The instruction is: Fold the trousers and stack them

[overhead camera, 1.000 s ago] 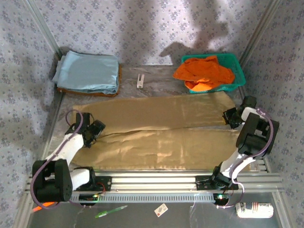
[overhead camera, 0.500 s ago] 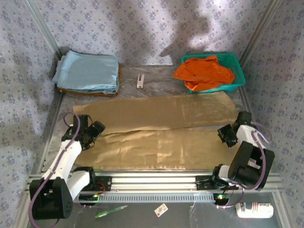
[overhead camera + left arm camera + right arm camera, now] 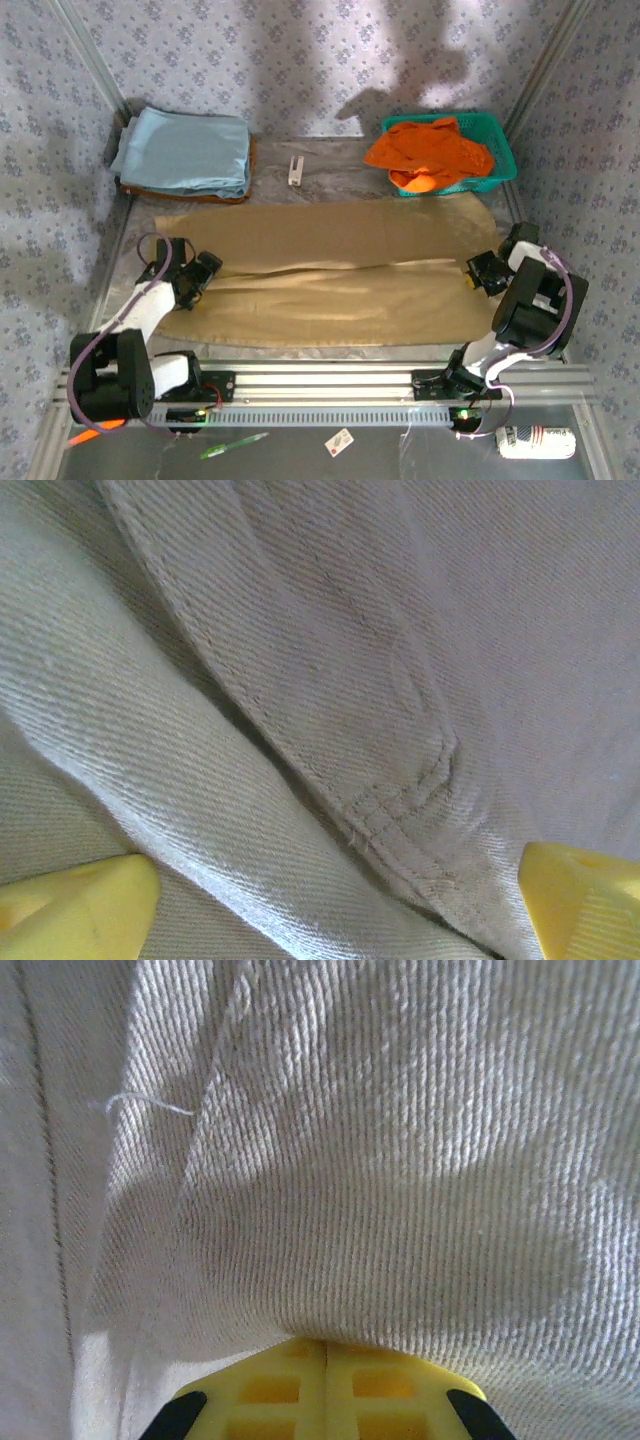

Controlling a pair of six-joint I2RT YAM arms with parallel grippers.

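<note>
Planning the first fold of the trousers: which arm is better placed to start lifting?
Right. The right hand is shut on the trousers at their right end; the left hand is open, fingers straddling a seam, nothing gripped.

The trousers are plain tan twill, spread flat across the middle of the table with their length running from 9 o'clock to 3 o'clock. The two long legs lie side by side, one toward 12 o'clock and one toward 6 o'clock, meeting along a shallow lengthwise crease, the cloth lightly rumpled at the 9 o'clock end
</note>
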